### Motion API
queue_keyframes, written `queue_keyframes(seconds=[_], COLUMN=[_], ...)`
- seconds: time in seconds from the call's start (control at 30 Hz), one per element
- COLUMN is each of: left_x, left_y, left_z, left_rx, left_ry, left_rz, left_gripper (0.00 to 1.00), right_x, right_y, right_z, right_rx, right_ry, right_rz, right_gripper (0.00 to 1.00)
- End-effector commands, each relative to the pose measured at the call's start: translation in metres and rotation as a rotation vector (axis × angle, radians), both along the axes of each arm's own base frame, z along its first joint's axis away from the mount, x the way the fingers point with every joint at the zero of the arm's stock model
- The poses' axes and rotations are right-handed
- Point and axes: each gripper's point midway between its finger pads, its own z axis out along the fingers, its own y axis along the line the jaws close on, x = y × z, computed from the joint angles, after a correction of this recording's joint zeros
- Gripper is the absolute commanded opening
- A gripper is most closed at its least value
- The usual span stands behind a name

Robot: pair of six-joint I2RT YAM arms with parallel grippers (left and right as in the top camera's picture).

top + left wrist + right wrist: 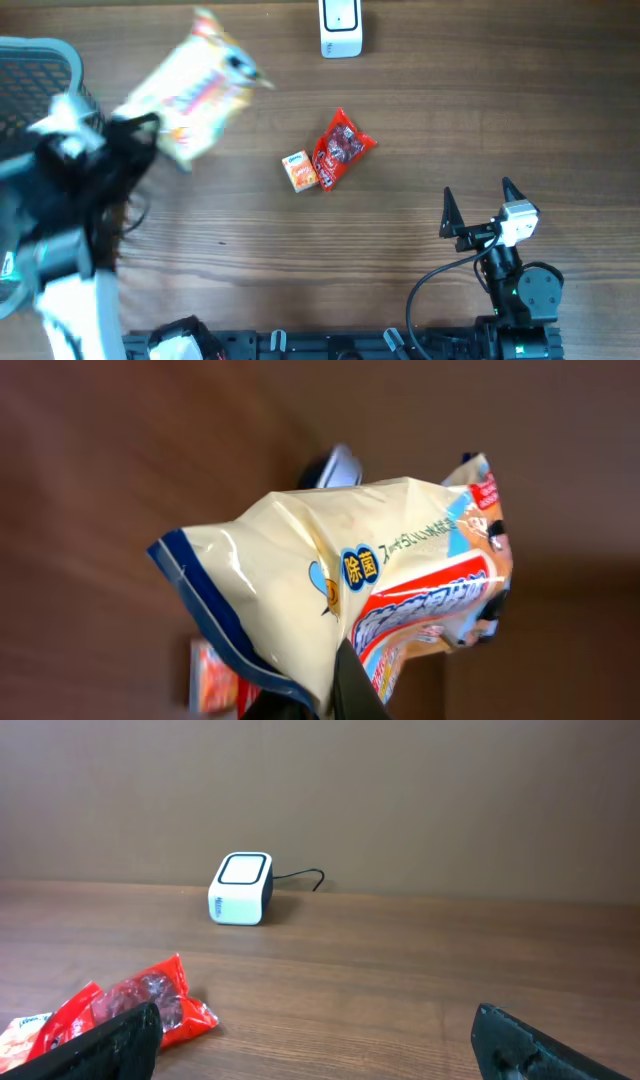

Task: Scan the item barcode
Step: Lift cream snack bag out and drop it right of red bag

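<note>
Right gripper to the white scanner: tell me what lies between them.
Bare table only, as the right wrist view shows; the red packet sits left of that line to the scanner.

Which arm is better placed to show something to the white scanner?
Left. The left gripper is shut on the cream packet, lifted off the table; the right gripper is open and empty.

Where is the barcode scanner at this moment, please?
In the overhead view the white barcode scanner stands at the far edge of the table, near the middle, beyond the red snack packet and the small orange packet.
</note>
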Motion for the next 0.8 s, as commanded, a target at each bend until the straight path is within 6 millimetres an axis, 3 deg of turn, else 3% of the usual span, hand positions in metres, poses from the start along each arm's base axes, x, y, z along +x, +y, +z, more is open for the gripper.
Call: queue_keyframes(seconds=[0.0,0.1,0.17,0.2,0.23,0.27,0.3,0.4,0.53,0.57,0.6,0.63,0.77], left_x=[0.021,0.028,0.032,0.033,0.036,0.041,0.047,0.069,0.07,0.06,0.041,0.022,-0.044], left_y=[-0.077,-0.144,-0.185,-0.2,-0.205,-0.206,-0.203,-0.179,-0.134,-0.111,-0.053,-0.006,0.128], left_z=[-0.061,-0.148,-0.193,-0.207,-0.208,-0.203,-0.194,-0.12,0.022,0.061,0.104,0.126,0.169], left_rx=[-0.031,0.026,0.049,0.058,0.059,0.057,0.053,0.037,0.088,0.157,0.263,0.332,0.497], left_ry=[0.198,0.423,0.473,0.475,0.456,0.428,0.401,0.237,-0.126,-0.235,-0.301,-0.31,-0.217], left_rz=[-0.241,-0.397,-0.498,-0.533,-0.542,-0.541,-0.532,-0.465,-0.321,-0.232,0.037,0.249,0.827], left_gripper=[0.04,0.04,0.04,0.19,0.49,1.0,1.0,1.0,1.0,1.0,1.0,1.0,1.0], right_x=[0.0,0.0,0.0,0.0,0.0,0.0,0.0,0.0,0.0,0.0,0.0,0.0,0.0], right_y=[-0.001,-0.001,-0.001,-0.001,-0.001,-0.001,-0.001,-0.001,-0.001,-0.001,-0.001,-0.001,-0.001], right_z=[0.001,0.001,0.001,0.001,0.001,0.001,0.001,0.001,0.001,0.001,0.001,0.001,0.001], right_rx=[0.005,0.004,0.004,0.004,0.004,0.005,0.004,0.004,0.005,0.004,0.005,0.005,0.005], right_ry=[-0.006,-0.006,-0.006,-0.006,-0.006,-0.006,-0.006,-0.006,-0.006,-0.006,-0.006,-0.006,-0.006], right_rz=[-0.008,-0.008,-0.008,-0.008,-0.008,-0.008,-0.008,-0.008,-0.008,-0.008,-0.008,-0.008,-0.008], right_gripper=[1.0,1.0,1.0,1.0,1.0,1.0,1.0,1.0,1.0,1.0,1.0,1.0,1.0])
